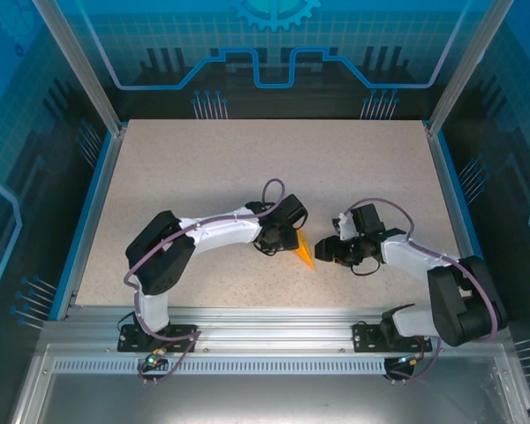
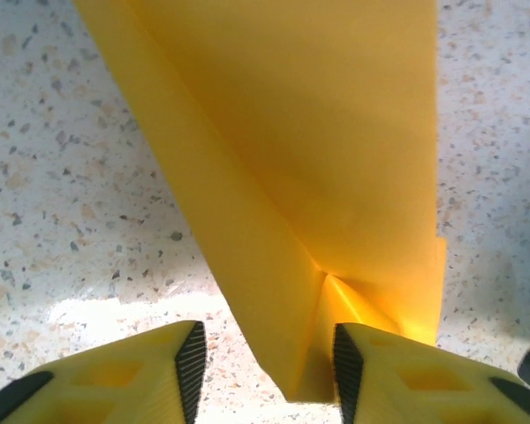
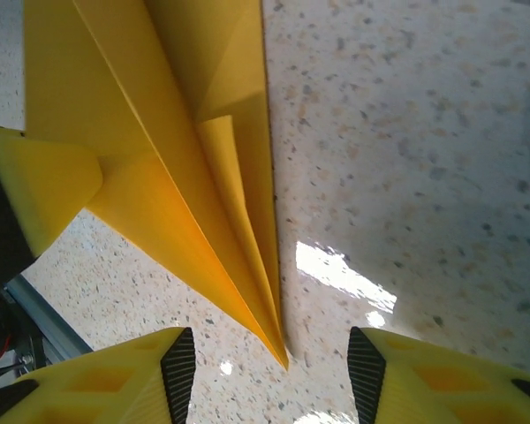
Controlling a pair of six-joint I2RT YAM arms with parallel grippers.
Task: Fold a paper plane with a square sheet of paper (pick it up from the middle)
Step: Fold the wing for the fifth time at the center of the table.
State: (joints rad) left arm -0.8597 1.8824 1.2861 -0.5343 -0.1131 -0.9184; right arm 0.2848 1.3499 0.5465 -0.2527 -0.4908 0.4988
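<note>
Yellow fingertips (image 2: 150,375) with black pads, belonging to the left gripper (image 2: 265,362): jaws part-open, astride the near folded end of the paper plane (image 2: 336,132), a pointed dart of orange-yellow folded paper. The right pad sits at the paper's side and a clear gap shows on the left, so there is no grip.

Right gripper (image 3: 265,367): jaws open. The dart's sharp tip lies between them and touches neither. Nothing held.

Paper plane, location: on the speckled beige desk (image 1: 203,168), toward its near middle, between the 2 grippers.

Obstructions: from above, the left wrist covers the plane's far part, and the right gripper stands just beside its right edge. In the right wrist view, 1 yellow finger (image 3: 35,185) of the left gripper touches the plane's left side.

Surroundings: aluminium rail (image 1: 265,322) at the near edge, carrying 2 arm bases; purple cables (image 1: 271,185) along both arms; blue printed panels (image 1: 265,53) on 3 sides.
</note>
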